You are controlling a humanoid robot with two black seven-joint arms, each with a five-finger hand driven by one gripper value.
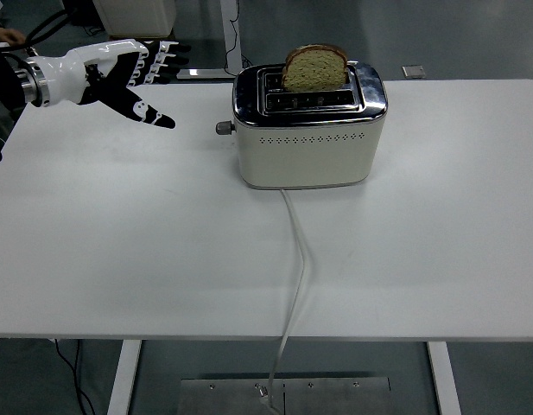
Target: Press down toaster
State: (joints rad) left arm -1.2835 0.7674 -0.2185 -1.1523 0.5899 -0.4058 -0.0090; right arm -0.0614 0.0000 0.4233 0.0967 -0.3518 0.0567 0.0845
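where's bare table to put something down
Bare: the white table left of the thin white cord, and everything to the cord's right. Crowded: the back middle, with the cream-and-chrome toaster, and far left under the open left robot hand.

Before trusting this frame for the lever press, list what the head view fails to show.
- Toaster: its far side and right end are hidden by its own body.
- Knob on its left end: too small to read details.
- Bread: lower part sunk in the slot.
- Left hand: its arm is cut by the left edge.
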